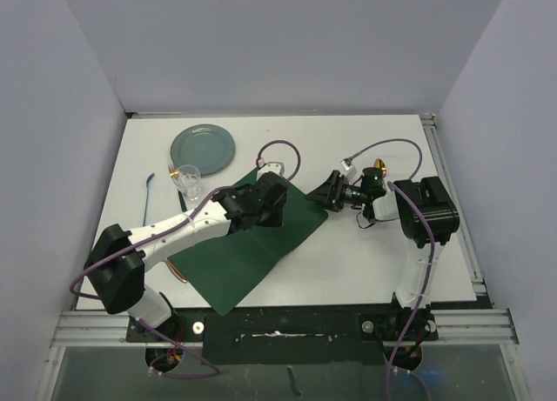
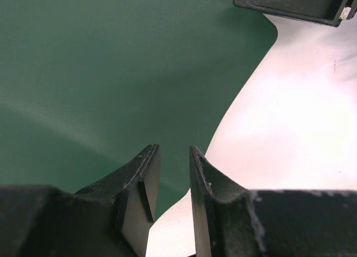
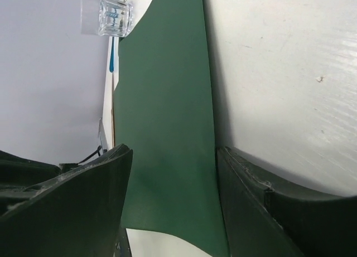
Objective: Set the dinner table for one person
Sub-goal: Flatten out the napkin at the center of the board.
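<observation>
Top external view shows the large matte white dinner table (image 1: 365,262) spread under both arms. A dark green rectangular placemat (image 1: 252,253) lies askew across its near middle, one corner reaching toward the right pincer (image 1: 324,192), and the left pincer (image 1: 264,199) is planted over its far end. The crooked lie suggests both arms are there to square it up. Beyond the left pincer, toward the far left corner, sit a round grey-green plate (image 1: 203,149), a clear drinking glass (image 1: 187,180) and a thin blue-handled utensil (image 1: 149,188), all off the mat, probably until it lies straight. Left wrist view: the left pincer (image 2: 173,168) is released, its jaws a narrow slot apart with green and white table showing in the slot. The placemat (image 2: 111,73) fills everything ahead and to its left, bowed by a soft crease, its curved edge running back to the right-hand jaw, with bare table (image 2: 290,129) to the right. Right wrist view: the right pincer (image 3: 173,152) is spread wide and grasps nothing, straddling a tapering strip of placemat (image 3: 167,129) whose straight edge meets the right-hand jaw, placed, I judge, to close on that edge. Table (image 3: 279,73) lies to its right; the glass (image 3: 109,14) and blue handle (image 3: 113,53) are far ahead on the left.
</observation>
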Robot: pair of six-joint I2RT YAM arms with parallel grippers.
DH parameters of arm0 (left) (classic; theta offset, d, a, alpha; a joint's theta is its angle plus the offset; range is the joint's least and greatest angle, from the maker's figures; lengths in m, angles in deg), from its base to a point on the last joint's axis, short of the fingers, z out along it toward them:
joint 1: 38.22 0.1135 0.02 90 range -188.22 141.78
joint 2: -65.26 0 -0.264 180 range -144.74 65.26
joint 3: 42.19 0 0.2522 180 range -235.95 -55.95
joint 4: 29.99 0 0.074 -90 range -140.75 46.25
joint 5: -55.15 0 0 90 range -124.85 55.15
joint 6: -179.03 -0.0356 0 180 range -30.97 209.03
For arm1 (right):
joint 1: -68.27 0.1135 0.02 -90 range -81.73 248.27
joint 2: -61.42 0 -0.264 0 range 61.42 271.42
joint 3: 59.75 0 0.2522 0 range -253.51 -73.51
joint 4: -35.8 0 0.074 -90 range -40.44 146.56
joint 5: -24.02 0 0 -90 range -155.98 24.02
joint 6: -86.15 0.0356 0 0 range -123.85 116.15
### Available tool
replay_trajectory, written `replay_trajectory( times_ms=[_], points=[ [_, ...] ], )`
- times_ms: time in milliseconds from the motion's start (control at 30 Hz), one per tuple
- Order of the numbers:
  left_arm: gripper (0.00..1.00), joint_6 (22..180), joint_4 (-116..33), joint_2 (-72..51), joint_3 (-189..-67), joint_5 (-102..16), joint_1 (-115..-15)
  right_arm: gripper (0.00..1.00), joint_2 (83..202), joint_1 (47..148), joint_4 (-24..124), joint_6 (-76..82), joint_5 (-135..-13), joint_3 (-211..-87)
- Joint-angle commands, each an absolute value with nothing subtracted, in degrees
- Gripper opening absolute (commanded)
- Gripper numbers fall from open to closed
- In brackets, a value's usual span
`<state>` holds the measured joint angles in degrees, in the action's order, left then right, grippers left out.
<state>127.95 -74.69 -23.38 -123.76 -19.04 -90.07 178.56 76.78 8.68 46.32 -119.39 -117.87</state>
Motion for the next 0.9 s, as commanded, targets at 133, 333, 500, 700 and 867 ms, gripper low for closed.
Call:
replay_trajectory(
  times_ms=[133, 333, 500, 700, 867],
  points=[
    [0.26, 128.9, -74.1, -20.9, -123.6, -19.4, -89.5, 0.34, 189.9, 78.2, 33.8, 35.7, -113.5, -113.5],
    [0.25, 129.3, -73.7, -20.9, -122.8, -19.9, -89.4, 0.0, 190.2, 78.3, 34.9, 34.3, -115.2, -114.2],
    [0.26, 129.7, -73.3, -20.2, -122.2, -20.0, -89.3, 0.0, 186.9, 78.3, 36.6, 34.0, -112.7, -113.9],
    [0.25, 129.8, -72.6, -20.6, -122.0, -20.2, -89.3, 0.0, 178.5, 78.0, 43.6, 33.0, -103.4, -113.5],
    [0.25, 130.1, -71.9, -20.6, -121.6, -20.7, -89.4, 0.0, 170.2, 77.8, 49.6, 33.4, -94.1, -112.7]
  ],
)
